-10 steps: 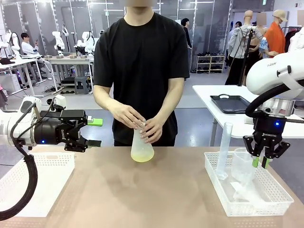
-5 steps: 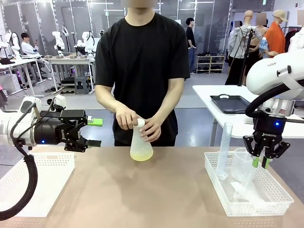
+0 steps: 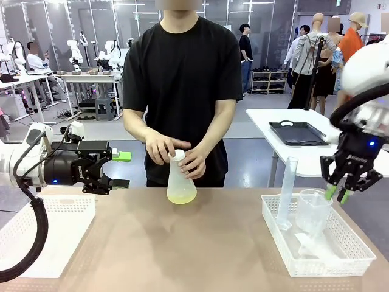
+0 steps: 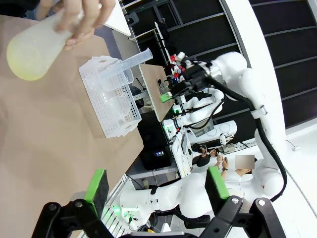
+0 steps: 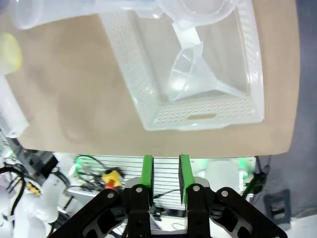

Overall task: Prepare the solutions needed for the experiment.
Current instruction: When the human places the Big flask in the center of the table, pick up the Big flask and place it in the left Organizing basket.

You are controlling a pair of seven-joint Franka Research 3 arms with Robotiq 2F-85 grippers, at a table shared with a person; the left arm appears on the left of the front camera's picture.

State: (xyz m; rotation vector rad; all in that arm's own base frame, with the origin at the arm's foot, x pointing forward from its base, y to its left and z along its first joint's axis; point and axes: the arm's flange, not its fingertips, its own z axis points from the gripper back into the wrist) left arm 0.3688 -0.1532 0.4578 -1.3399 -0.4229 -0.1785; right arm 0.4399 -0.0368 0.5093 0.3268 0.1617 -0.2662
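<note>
The person across the table holds a frosted conical flask (image 3: 181,179) upright with both hands, one hand on its white cap (image 3: 177,155). The solutions (image 3: 182,196) form a shallow pale yellow layer in its bottom, also seen in the left wrist view (image 4: 20,64). My left gripper (image 3: 121,170) hovers open and empty, left of the flask, pointing toward it; its own view shows wide-spread fingers (image 4: 156,183). My right gripper (image 3: 337,193) hangs above the right basket, jaws a narrow gap apart with nothing between them (image 5: 166,171).
The white basket (image 3: 316,267) at the right holds a tall measuring cylinder (image 3: 287,191), a clear beaker (image 3: 313,213) and a funnel (image 5: 185,74). Another white basket (image 3: 48,225) sits at the front left. Bare tabletop lies between them.
My right gripper has lifted up and to the right, away from the beaker. The person's hand has shifted on the flask's cap. My left arm has not moved.
</note>
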